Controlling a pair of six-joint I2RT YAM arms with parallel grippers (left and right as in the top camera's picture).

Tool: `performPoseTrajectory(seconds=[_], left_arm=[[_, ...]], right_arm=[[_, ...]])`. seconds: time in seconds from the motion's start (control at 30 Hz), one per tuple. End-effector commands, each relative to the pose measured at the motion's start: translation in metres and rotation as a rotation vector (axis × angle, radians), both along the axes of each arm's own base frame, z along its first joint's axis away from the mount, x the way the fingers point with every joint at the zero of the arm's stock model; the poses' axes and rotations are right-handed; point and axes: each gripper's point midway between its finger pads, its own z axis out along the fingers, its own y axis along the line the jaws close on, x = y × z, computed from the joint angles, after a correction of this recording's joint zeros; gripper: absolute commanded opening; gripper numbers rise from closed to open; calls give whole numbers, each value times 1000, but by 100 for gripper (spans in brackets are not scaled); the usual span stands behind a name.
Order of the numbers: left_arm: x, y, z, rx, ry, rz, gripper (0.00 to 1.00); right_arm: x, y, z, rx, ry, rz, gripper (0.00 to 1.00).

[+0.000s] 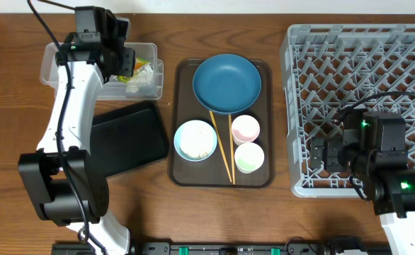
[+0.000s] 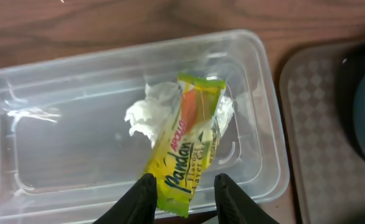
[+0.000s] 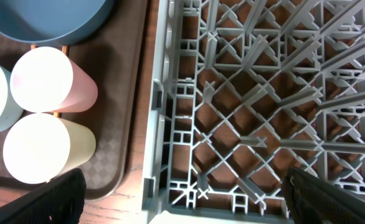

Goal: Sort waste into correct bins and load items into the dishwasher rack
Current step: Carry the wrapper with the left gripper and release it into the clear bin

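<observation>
Left gripper (image 2: 184, 190) fills the bottom of its wrist cam: 2 black fingers partly spread, with the tail of the yellow-orange snack wrapper (image 2: 189, 143) between them. There's a gap between wrapper and 1 finger, so I read that as let go, not pinched. Wrapper lies on the crumpled white tissue (image 2: 148, 115) inside the clear tub (image 2: 58, 81), which fits if that tub is the trash bin.

Right gripper (image 3: 185, 196) hangs over the near corner of the dishwasher rack (image 3: 263, 93), fingers spread wide around nothing, probably parked close to the dishes. Those all sit on the brown tray (image 1: 186, 173): dark-blue bowl (image 1: 226, 83), light-blue bowl (image 1: 195, 139), pink cup (image 3: 52, 78), pale green cup (image 3: 39, 146), 2 chopsticks (image 1: 222, 145). No dishes in the rack that I can see.
</observation>
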Motion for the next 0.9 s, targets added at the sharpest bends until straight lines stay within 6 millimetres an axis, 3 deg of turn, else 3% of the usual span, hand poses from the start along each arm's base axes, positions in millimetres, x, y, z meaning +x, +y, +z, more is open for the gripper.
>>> performPoseTrajectory(seconds=[0.0,0.4,0.6,0.67,0.87], left_arm=[[-4,3,-32,3,67,6,34],[-7,4,-81,2,179,8,35],[-3,16,-72,64,152,41,36],[-2,24,-64,104,133,64,44],[2,36,-42,161,76,109,51]], right_arm=[[1,2,10,5,-27,9,99],[-1,2,8,4,-12,9,99],[-2,2,8,3,-9,8,99],[-2,1,8,0,-9,6,99],[-2,1,8,0,-10,6,99]])
